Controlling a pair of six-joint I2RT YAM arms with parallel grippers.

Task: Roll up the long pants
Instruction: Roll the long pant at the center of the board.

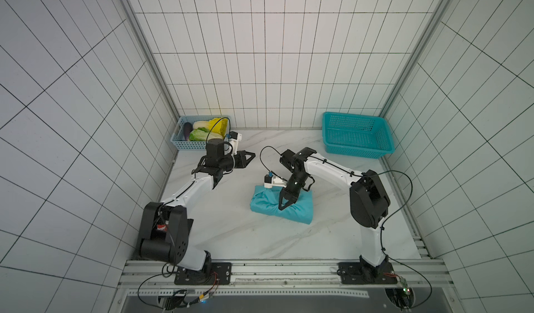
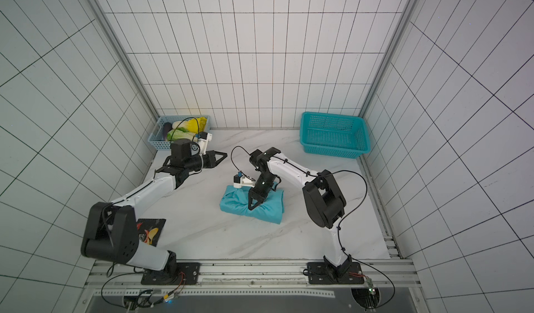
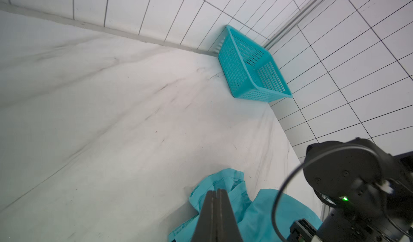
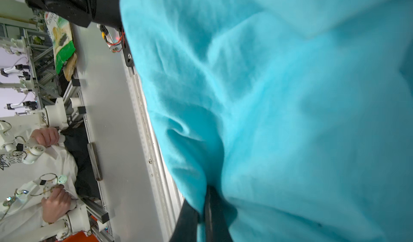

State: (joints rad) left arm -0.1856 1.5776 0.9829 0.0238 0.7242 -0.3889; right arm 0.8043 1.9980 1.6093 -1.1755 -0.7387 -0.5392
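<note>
Top views — vegetables (image 1: 199, 133) in pale-blue basket (image 1: 187, 146), teal basket (image 1: 355, 150) opposite.

You look steeply down from high above the near side in both top views, sharing the whole table (image 1: 231, 233). Your left wrist camera faces the far teal basket (image 3: 232, 73); your right sits close against the pants (image 4: 290, 95).

- teal mesh basket (image 1: 358, 151) way off in my far right corner, pushed against the tiled wall (image 1: 260, 65)
- pale blue basket (image 1: 187, 146) in my far left corner; it's got a cabbage (image 1: 198, 135), a purple eggplant (image 1: 187, 131) and something yellow (image 1: 216, 124) in it
- black snack bag (image 2: 151, 232) lying flat on the marble table (image 1: 231, 233), near left side
</note>
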